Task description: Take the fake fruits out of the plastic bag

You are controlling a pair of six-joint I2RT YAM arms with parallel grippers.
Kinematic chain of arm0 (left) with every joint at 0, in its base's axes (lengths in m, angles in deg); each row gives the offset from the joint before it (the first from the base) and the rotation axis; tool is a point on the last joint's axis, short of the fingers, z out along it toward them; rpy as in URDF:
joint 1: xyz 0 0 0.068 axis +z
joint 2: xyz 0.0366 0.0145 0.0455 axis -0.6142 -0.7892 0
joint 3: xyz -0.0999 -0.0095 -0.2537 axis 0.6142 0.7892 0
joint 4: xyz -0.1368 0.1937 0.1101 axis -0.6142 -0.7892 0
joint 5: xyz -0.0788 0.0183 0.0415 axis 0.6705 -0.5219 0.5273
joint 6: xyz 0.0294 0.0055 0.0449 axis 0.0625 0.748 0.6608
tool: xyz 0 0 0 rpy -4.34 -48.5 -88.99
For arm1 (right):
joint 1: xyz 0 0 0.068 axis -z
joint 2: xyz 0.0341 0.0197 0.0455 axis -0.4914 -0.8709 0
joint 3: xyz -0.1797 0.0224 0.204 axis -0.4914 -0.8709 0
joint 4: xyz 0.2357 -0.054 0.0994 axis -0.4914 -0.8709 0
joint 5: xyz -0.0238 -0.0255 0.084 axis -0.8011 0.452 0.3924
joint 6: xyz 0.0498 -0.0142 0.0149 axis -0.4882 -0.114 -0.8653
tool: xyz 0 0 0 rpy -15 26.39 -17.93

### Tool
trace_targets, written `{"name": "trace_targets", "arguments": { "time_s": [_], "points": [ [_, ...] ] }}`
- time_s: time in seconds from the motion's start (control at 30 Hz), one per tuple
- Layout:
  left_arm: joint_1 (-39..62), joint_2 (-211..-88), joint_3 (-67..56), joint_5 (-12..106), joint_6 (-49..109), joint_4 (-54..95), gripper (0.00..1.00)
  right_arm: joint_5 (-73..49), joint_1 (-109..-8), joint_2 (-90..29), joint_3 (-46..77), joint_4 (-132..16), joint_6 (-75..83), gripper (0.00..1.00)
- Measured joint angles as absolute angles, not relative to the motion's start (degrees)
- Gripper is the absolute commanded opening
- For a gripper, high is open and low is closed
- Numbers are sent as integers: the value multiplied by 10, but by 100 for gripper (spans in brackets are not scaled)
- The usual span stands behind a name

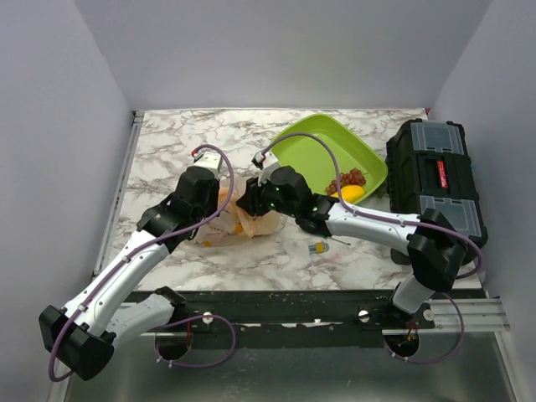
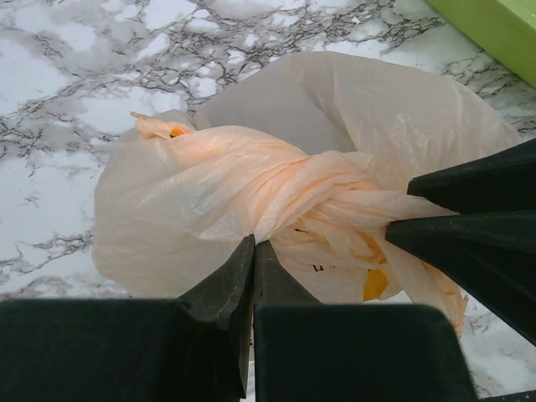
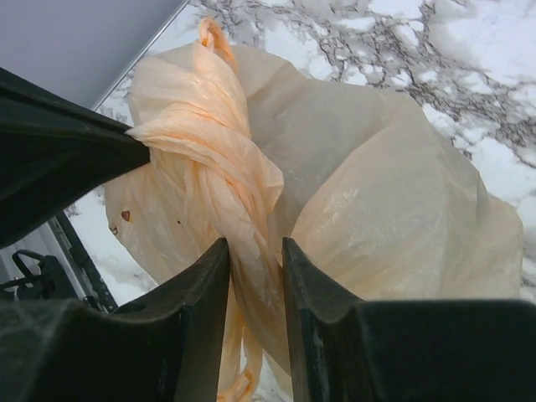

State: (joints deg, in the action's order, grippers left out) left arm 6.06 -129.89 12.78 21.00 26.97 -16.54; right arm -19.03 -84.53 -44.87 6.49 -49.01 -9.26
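Note:
The peach-orange plastic bag [image 1: 237,219] is held up bunched over the marble table between my two grippers. My left gripper [image 1: 219,199] is shut on a fold of the bag [image 2: 276,193], its tips pinched together [image 2: 253,244]. My right gripper [image 1: 251,201] is closing on a twisted strand of the bag [image 3: 251,193], with the strand between its tips [image 3: 255,244]. Yellow-orange printed patches show on the plastic; no fruit is seen in the bag. A cluster of dark red grapes [image 1: 348,178] and a yellow-orange fruit [image 1: 353,193] lie in the lime-green tray [image 1: 318,146].
A black toolbox [image 1: 437,177] stands at the right edge, next to the tray. A small yellow and blue object [image 1: 318,247] lies on the marble near the front, below my right arm. Grey walls close in the table on three sides.

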Motion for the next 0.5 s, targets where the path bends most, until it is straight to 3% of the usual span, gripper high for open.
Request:
{"name": "trace_targets", "arguments": {
  "time_s": [0.23, 0.5],
  "points": [
    [66, -1275, 144, 210, 269, -151, 0, -245, -846, -393, -20, -464, -119, 12],
    [78, -1267, 145, 200, 265, -148, 0, -292, -846, -336, -75, -452, -130, 11]
  ]
}}
